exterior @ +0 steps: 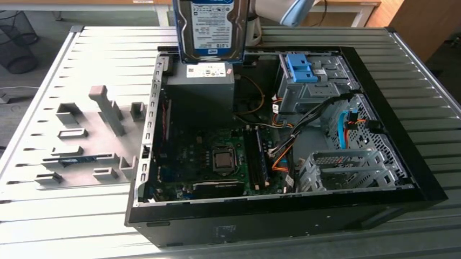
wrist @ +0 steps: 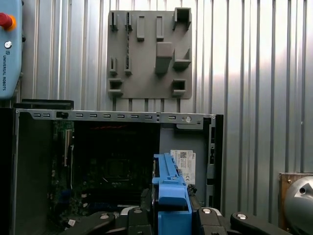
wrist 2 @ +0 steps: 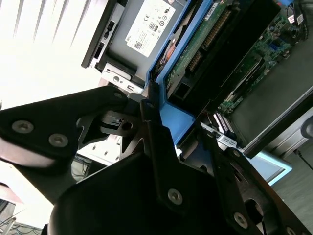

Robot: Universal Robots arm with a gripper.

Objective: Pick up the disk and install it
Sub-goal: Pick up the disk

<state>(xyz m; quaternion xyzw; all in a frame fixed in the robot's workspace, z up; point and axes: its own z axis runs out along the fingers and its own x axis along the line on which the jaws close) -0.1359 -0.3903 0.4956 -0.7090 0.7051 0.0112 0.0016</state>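
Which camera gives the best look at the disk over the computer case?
The exterior view: the disk hangs upright above the open case, label facing the camera. The first wrist view shows its blue bracket edge-on; the second wrist view shows the bracket and the circuit-board side.

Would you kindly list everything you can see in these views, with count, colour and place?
disk: one, silver with a white-and-blue label and blue bracket, held upright above the power-supply box
computer case: one, black, open, on the table
power-supply box: one, grey with a white sticker, inside the case
motherboard: one, green, on the case floor
bare bracket: one, blue, in the drive cage toward the exterior view's right
fixture plate: one, grey, on the table at the exterior view's left of the case
table: one, slatted grey metal, under the case and plate
wire bins: two, black, on the floor beyond the table
tool: one, black, shut on the disk's blue bracket
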